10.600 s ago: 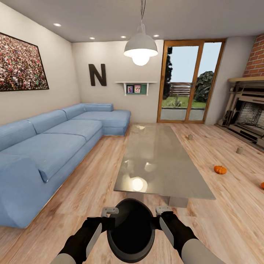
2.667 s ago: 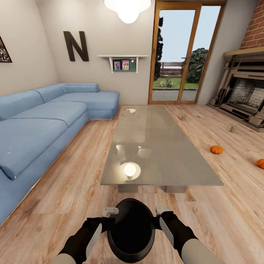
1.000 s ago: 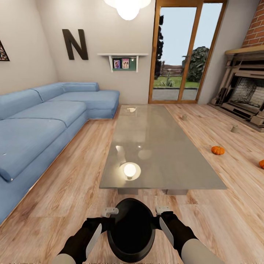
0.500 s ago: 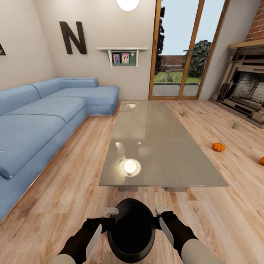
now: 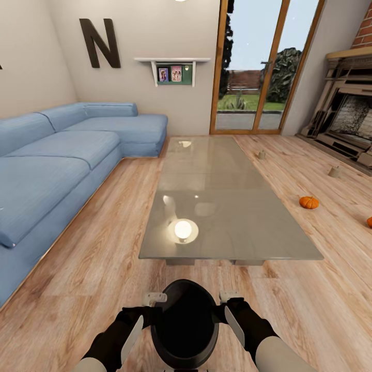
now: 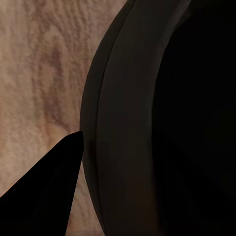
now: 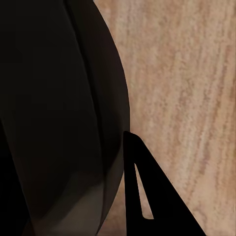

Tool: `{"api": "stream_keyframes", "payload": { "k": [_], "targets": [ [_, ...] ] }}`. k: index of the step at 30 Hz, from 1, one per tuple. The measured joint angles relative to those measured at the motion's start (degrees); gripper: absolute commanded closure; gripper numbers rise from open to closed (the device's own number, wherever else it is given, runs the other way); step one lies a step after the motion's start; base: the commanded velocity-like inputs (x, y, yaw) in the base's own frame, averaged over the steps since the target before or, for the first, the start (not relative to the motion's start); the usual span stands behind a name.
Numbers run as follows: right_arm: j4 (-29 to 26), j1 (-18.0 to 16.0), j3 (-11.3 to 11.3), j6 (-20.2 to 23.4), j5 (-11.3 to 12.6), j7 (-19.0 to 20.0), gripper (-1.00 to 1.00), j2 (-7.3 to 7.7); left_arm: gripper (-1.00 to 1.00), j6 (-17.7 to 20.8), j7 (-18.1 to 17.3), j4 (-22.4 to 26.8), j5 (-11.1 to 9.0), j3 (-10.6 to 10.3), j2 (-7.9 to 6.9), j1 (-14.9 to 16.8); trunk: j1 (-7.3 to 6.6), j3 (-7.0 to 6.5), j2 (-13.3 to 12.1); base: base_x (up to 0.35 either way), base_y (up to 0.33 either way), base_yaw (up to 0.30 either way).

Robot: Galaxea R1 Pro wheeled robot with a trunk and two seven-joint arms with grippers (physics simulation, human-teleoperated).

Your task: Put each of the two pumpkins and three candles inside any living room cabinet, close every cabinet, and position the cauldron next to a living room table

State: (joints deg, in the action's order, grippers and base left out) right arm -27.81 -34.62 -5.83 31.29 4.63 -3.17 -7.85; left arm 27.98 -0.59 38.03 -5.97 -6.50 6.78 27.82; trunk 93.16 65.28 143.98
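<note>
I hold the black cauldron (image 5: 186,325) low in front of me, above the wood floor. My left gripper (image 5: 149,309) and right gripper (image 5: 228,308) are shut on its opposite sides. The cauldron's dark wall looms close in the left wrist view (image 6: 162,123) and in the right wrist view (image 7: 54,123). The glass-topped table (image 5: 227,212) stands just ahead, its near edge close to the cauldron. One orange pumpkin (image 5: 309,202) lies on the floor right of the table, another pumpkin (image 5: 369,222) at the right edge. Two candles (image 5: 262,154) (image 5: 335,171) stand farther back. The cabinet is out of view.
A long blue corner sofa (image 5: 62,165) runs along the left wall. The stone fireplace (image 5: 346,119) is at the far right, and a glass patio door (image 5: 253,67) is at the back. Open wood floor (image 5: 103,268) lies between sofa and table.
The whole view has shifted: the table's near edge sits higher and the ceiling lamp has left the top of the picture. The cauldron stays gripped between both grippers.
</note>
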Motion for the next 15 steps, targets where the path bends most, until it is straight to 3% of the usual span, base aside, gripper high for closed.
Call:
{"api": "stream_keyframes", "payload": {
  "k": [12,15],
  "targets": [
    [0.0,0.0,0.0,0.1,0.0,0.0,1.00,0.01,1.00,0.1,0.0,0.0,0.1,0.0,0.04,0.0,0.00,0.00,0.0,0.000,0.000,0.000],
    [0.1,0.0,0.0,-0.6,0.0,0.0,1.00,0.02,1.00,-0.5,0.0,0.0,0.2,0.0,0.05,0.0,0.08,0.66,0.0,0.000,0.000,0.000]
  ]
}}
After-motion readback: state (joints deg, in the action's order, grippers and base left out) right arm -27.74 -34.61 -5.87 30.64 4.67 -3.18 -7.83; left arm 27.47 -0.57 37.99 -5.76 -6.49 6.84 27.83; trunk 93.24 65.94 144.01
